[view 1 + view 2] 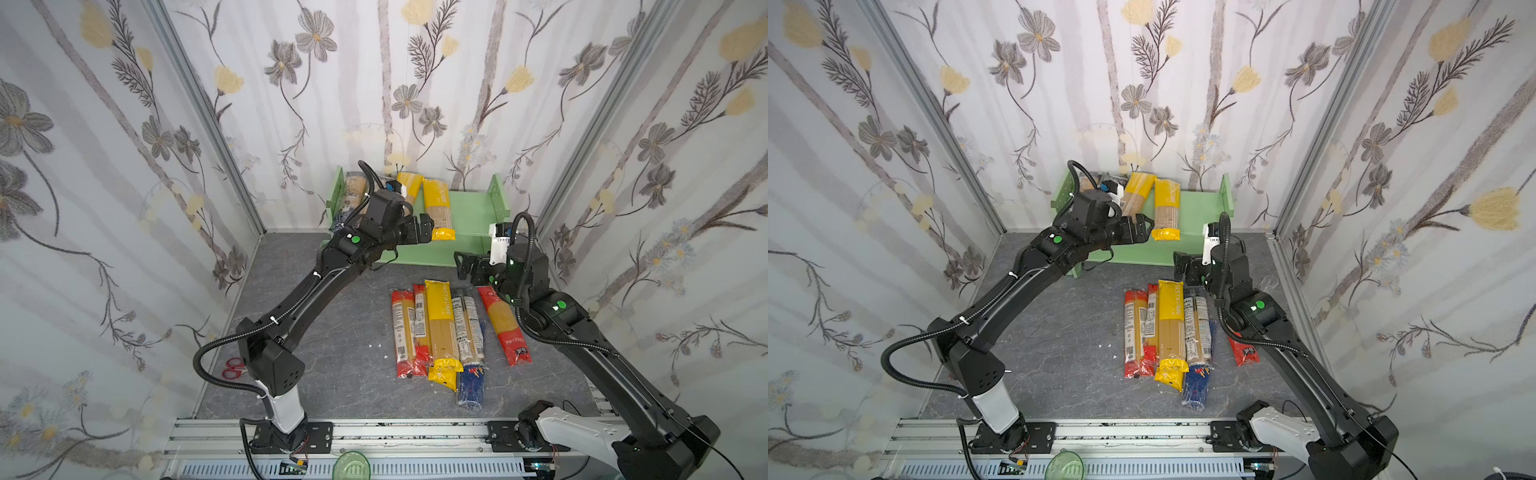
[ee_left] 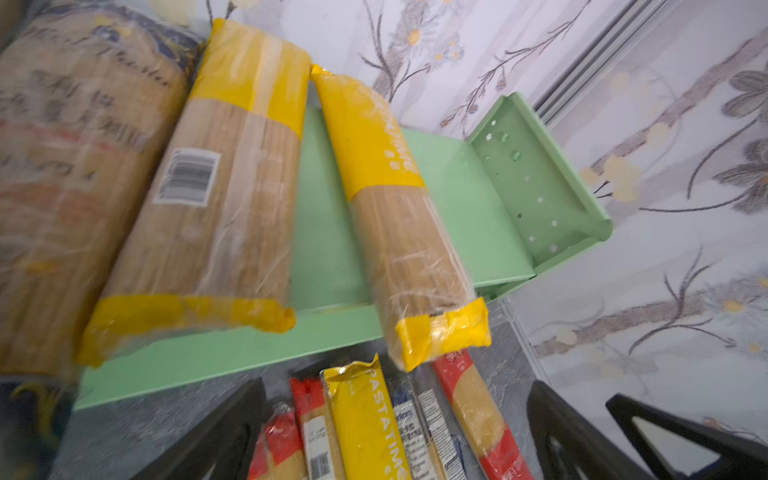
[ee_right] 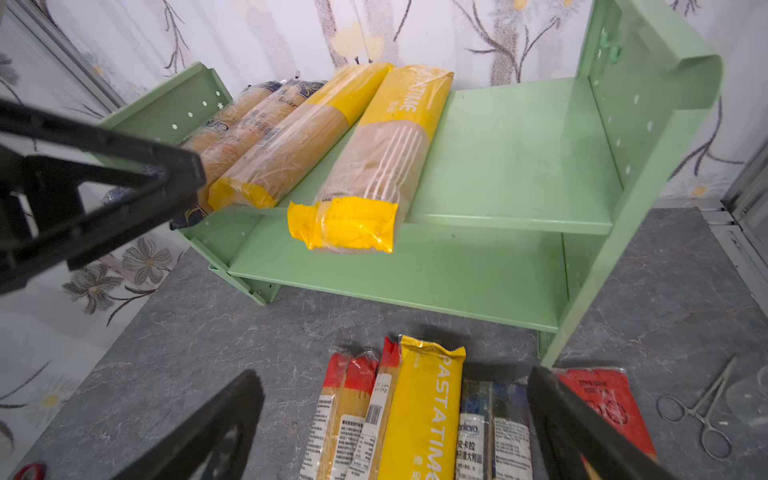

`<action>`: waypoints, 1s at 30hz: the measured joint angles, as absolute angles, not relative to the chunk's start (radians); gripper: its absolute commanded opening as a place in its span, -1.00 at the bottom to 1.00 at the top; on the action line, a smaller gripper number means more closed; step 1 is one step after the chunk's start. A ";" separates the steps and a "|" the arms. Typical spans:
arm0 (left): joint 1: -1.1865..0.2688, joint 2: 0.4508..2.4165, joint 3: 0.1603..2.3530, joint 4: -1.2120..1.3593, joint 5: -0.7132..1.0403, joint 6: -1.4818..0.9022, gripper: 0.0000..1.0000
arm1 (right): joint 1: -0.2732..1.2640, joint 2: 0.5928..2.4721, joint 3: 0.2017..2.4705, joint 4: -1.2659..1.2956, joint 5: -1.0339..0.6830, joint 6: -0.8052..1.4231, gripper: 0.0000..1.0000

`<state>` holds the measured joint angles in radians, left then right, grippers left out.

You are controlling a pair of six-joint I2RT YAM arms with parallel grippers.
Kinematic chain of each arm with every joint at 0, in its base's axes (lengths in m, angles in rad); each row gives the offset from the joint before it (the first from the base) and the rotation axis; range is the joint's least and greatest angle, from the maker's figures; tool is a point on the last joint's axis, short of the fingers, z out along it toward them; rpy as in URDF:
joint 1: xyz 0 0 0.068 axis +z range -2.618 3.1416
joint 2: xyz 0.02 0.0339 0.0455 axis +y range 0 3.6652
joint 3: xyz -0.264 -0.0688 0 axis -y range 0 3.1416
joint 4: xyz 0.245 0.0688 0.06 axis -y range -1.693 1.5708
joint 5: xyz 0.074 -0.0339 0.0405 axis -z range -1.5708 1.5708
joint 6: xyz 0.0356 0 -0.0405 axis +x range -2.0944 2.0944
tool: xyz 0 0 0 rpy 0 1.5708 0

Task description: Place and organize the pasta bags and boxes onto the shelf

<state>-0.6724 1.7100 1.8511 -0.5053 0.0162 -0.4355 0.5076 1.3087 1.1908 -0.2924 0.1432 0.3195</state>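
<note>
Currently, you are about a third through. Four packs lie on the upper board (image 3: 519, 158) of the shelf (image 1: 496, 199): two dark-ended bags (image 3: 232, 120) at its left end, then two yellow-ended ones. The rightmost yellow pack (image 1: 437, 205) sits askew and overhangs the front edge. The lower board (image 3: 415, 266) is bare.

Some seven packs (image 1: 440, 328) lie on the surface (image 1: 324, 332) in front, one red pack (image 1: 503, 324) apart beside your right arm (image 1: 582, 332).

The left end effector (image 1: 427, 227) hovers spread and empty, just beside the overhanging pack. The right end effector (image 1: 463, 266), likewise spread and empty, hangs between shelf and cluster.

Red-handled scissors (image 1: 232, 368), steel forceps (image 3: 702, 415) and a clear cup (image 1: 1266, 282) lie at the edges — none blocks the shelf.
</note>
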 measured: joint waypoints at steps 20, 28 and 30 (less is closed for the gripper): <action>-0.614 1.143 1.119 -0.422 -0.171 -0.461 1.00 | 0.496 1.890 1.720 -0.324 0.147 0.280 0.99; -0.590 1.105 1.078 -0.415 -0.173 -0.464 1.00 | 0.489 1.980 1.827 -0.386 0.189 0.280 0.99; -0.585 1.106 1.076 -0.415 -0.172 -0.463 1.00 | 0.481 1.998 1.855 -0.398 0.188 0.280 0.97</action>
<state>-0.5850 1.1057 1.0760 -0.4149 -0.1722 -0.4633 0.4812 1.9984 1.8553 -0.3985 0.1883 0.2798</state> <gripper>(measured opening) 0.997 0.996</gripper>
